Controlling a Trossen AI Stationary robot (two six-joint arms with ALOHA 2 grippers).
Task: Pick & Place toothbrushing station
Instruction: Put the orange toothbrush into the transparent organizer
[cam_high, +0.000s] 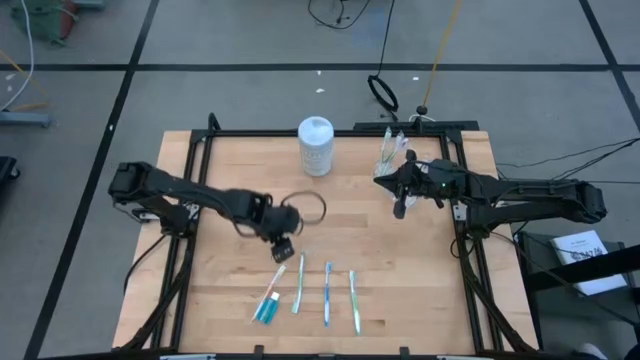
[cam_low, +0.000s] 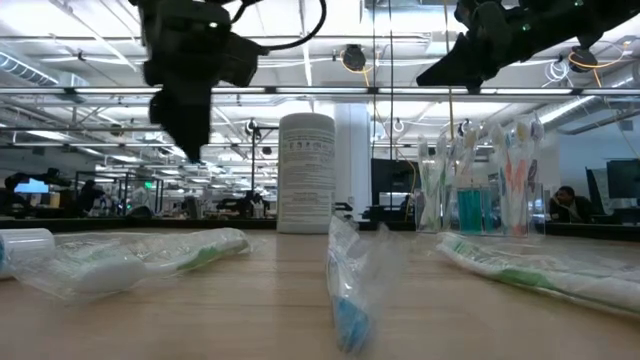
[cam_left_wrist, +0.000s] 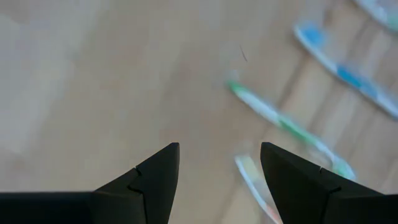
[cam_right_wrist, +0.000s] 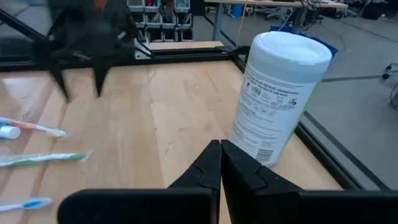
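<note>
The wooden desk (cam_high: 230, 300) is bare along its left edge. The left gripper (cam_high: 282, 248), fingers parted and empty, hangs near the middle of the desk, behind 4 toothbrushes (cam_high: 327, 294) and a toothpaste tube (cam_high: 267, 309). The right gripper (cam_high: 399, 207), fingers pressed together, hovers by the clear cup (cam_high: 391, 152) at the back right corner, its contents hard to make out. The white canister (cam_high: 315, 146) stands mid-back.

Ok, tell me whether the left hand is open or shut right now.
Open. The left hand shows its two dark fingers spread apart over the wood, nothing between them, behind the loose toothbrushes.
</note>
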